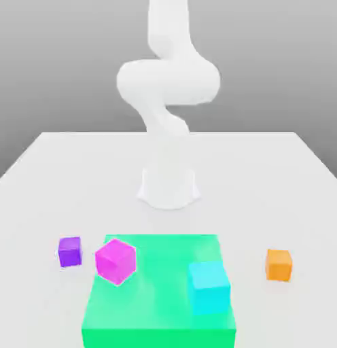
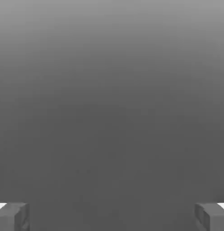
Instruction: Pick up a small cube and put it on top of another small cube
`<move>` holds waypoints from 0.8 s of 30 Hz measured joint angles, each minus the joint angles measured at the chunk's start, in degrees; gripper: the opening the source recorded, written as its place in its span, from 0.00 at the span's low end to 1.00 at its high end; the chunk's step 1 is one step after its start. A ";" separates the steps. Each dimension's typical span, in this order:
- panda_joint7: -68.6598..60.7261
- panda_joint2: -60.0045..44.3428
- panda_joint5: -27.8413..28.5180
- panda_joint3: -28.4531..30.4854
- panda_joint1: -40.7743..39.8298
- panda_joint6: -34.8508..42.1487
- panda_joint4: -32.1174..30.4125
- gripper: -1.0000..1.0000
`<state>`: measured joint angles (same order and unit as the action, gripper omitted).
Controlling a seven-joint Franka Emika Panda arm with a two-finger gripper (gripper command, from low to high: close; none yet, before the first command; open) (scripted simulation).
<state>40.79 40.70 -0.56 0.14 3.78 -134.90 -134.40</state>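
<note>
The gripper [image 2: 112,216] stood wide and held nothing. The purple cube [image 1: 70,251] lay at nine o'clock of the green platform [image 1: 160,299], just beside the magenta cube [image 1: 115,260], which a descending finger could knock.

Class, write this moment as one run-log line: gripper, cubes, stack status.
gripper: open, holding nothing | purple cube, orange cube: on table | magenta cube, cyan cube: on green slab | stack: not started
</note>
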 joint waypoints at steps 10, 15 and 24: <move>-20.99 -21.25 -2.54 -1.51 14.05 -12.82 -10.70 0.50; -30.62 -31.62 -2.89 -3.97 19.37 -19.11 -15.95 0.50; -37.86 -50.34 4.72 -5.66 26.43 -31.43 -22.15 0.50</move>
<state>2.93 -9.64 4.16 -5.52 30.21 -166.33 -156.54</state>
